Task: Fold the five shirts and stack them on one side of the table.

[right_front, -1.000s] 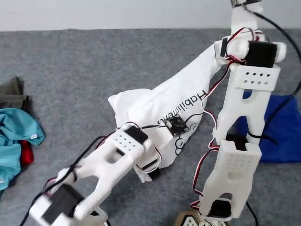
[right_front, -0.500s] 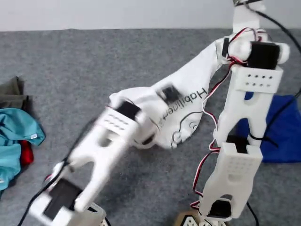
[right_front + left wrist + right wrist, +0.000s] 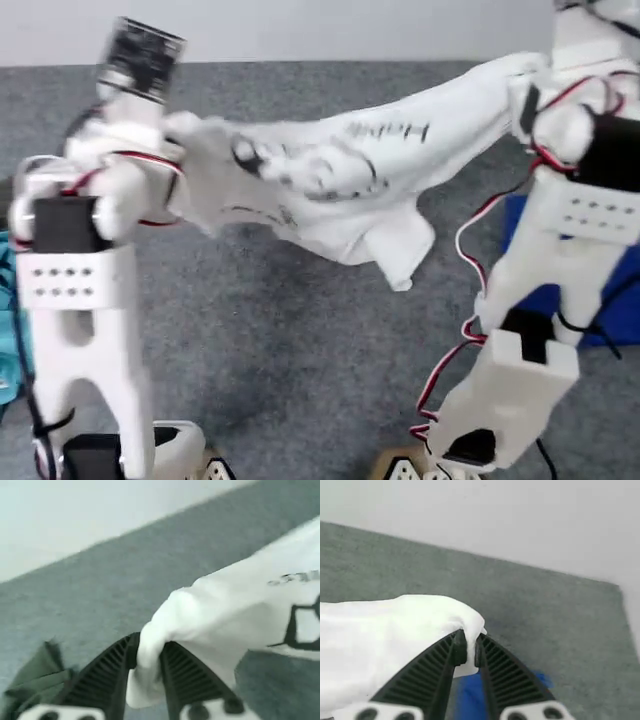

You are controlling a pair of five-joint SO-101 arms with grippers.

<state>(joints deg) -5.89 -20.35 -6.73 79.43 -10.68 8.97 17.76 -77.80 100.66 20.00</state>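
A white shirt [image 3: 330, 180] with black print hangs stretched in the air between the two arms, above the grey table [image 3: 280, 330]. My left gripper [image 3: 148, 666] is shut on one end of the white shirt [image 3: 235, 615], at the left in the high view. My right gripper [image 3: 468, 652] is shut on the other end of the white shirt [image 3: 385, 640], at the upper right. A loose corner of the cloth droops near the middle. A blue shirt [image 3: 610, 300] lies flat on the table at the right, behind the right arm, and the blue shirt [image 3: 470, 695] shows below the right jaws.
A teal garment [image 3: 8, 310] peeks out at the left edge behind the left arm. An olive green garment [image 3: 35, 680] lies on the table at the left. A pale wall [image 3: 300, 30] bounds the table's far side.
The left arm has swung up and to the left, lifting its end of the white shirt off the table. The shirt went from bunched to stretched out; the right arm shifted slightly right.
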